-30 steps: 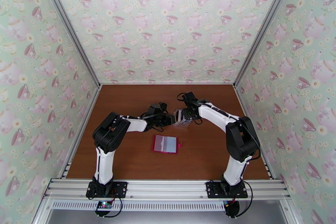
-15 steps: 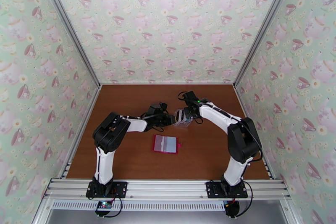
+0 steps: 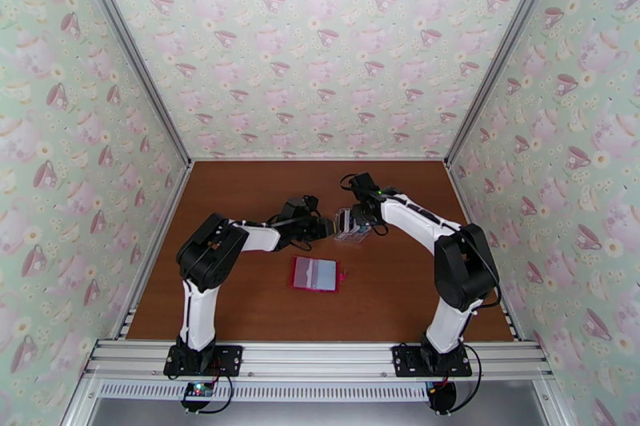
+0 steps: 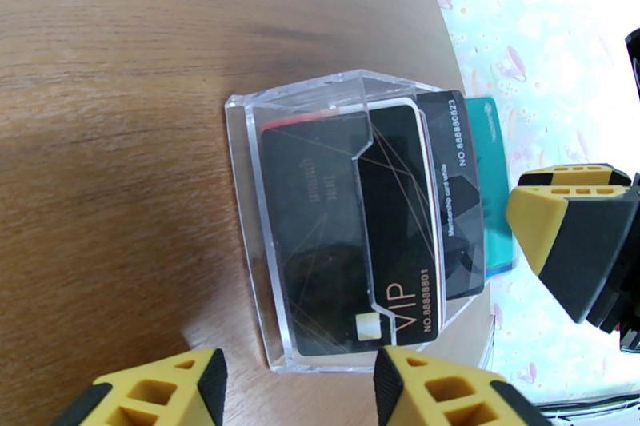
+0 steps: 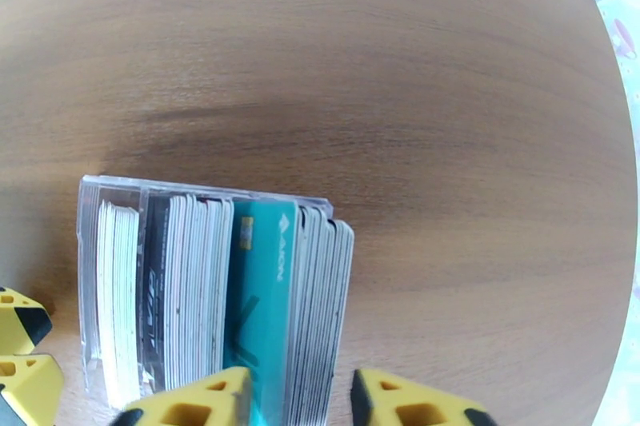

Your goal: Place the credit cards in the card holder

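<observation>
The card holder (image 3: 315,274), a red wallet, lies open on the table with its pale inside up, nearer than both grippers. The credit cards (image 5: 260,300) stand on edge in a clear plastic rack (image 3: 349,226). They are black, white and teal, and the black cards (image 4: 384,220) face the left wrist camera. My right gripper (image 5: 300,404) hangs over the rack, open, its fingers straddling the teal card and several cards beside it. My left gripper (image 4: 296,396) is open at the rack's left end, holding nothing.
The brown table (image 3: 256,188) is walled in by teacup-patterned panels on three sides. The right gripper's yellow finger (image 4: 560,236) shows beyond the rack in the left wrist view. Bare wood lies around the wallet and behind the rack.
The right wrist has shifted slightly over the rack. The left arm and the wallet have stayed where they were, but the rack has shifted slightly to the right.
</observation>
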